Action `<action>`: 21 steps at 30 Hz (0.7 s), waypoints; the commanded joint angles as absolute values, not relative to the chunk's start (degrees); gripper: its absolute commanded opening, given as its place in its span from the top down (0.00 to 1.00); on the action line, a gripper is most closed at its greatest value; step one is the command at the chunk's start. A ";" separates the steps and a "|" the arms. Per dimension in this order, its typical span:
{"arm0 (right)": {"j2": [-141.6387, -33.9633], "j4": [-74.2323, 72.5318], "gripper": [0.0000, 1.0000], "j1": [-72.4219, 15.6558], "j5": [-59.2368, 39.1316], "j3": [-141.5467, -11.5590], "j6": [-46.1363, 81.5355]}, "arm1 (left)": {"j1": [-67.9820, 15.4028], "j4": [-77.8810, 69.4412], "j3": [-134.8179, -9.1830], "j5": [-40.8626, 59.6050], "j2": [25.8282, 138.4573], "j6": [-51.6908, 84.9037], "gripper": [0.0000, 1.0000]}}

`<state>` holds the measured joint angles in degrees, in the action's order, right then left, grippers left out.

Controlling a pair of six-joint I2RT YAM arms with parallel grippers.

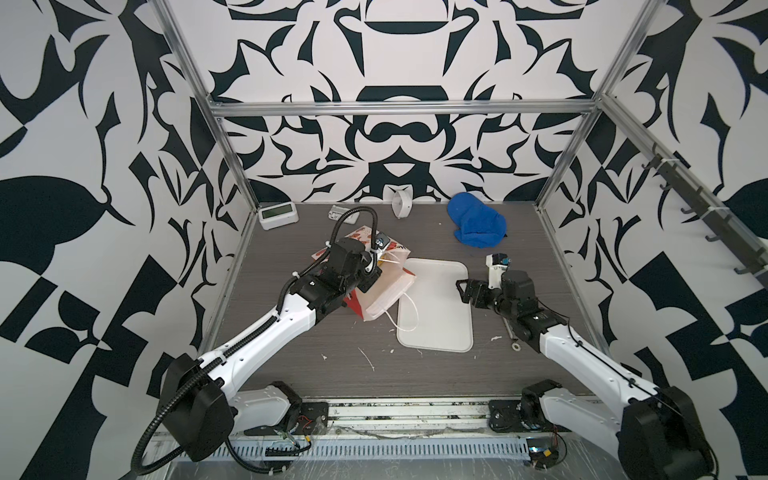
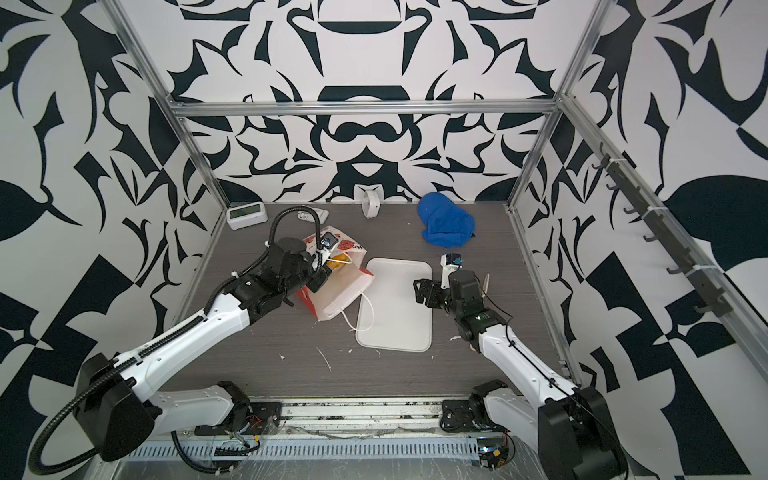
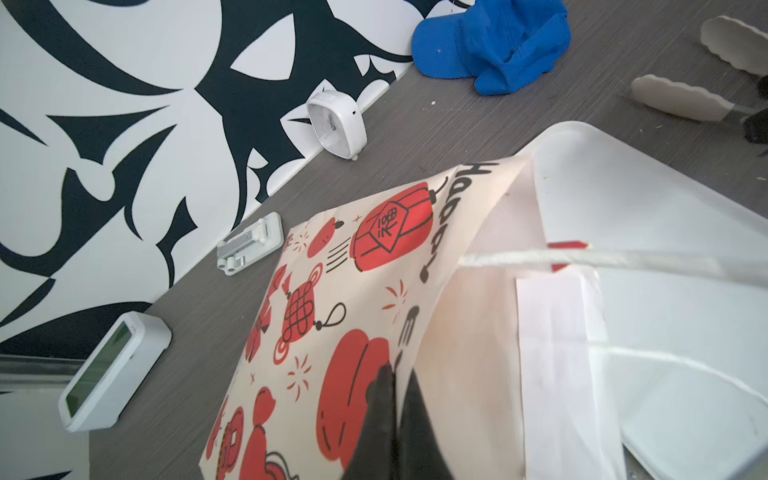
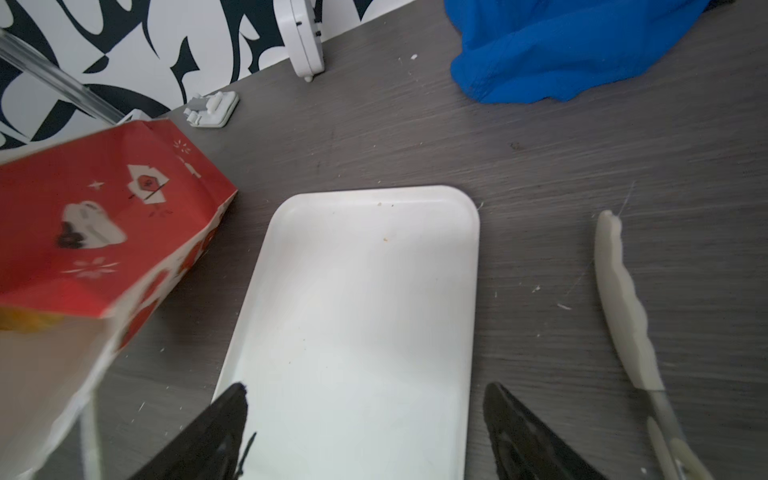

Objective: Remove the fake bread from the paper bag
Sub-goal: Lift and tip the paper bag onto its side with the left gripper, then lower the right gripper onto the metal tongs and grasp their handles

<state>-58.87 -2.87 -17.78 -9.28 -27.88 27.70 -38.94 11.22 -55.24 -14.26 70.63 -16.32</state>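
Note:
The paper bag point(image 1: 388, 293) point(image 2: 340, 291), red and white with red cartoon prints, leans tilted on the table, its mouth toward the white tray point(image 1: 436, 320). My left gripper point(image 1: 368, 286) point(image 3: 395, 376) is shut on the bag's upper rim point(image 3: 353, 291), one finger outside and one inside. A glimpse of yellow-orange fake bread point(image 2: 338, 259) point(image 4: 29, 326) shows inside the mouth; the rest is hidden. My right gripper point(image 1: 461, 291) point(image 4: 365, 390) stands open over the tray's point(image 4: 353, 291) right edge, holding nothing. The bag point(image 4: 104, 216) is beside it.
White-tipped tongs point(image 4: 623, 303) point(image 3: 673, 99) lie right of the tray. At the back are a blue cap point(image 1: 478, 224), a white clock point(image 1: 401, 203), a small white clip point(image 1: 338, 212) and a white display unit point(image 1: 278, 214). White cord handles point(image 1: 409, 311) trail onto the tray.

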 commanded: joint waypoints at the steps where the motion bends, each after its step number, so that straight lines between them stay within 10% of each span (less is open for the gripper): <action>1: -56.94 -1.96 0.10 -18.96 -11.50 -26.23 30.74 | -39.81 9.03 -52.32 -19.92 68.27 -13.03 0.99; 21: -56.72 18.73 0.10 -19.70 7.89 -32.98 27.41 | -39.99 -1.43 -44.70 -31.17 70.61 -11.39 0.97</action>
<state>-58.17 11.88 -19.59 0.43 -28.80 29.12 -40.14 1.39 -45.45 -28.88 69.63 -12.27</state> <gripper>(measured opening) 0.903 0.045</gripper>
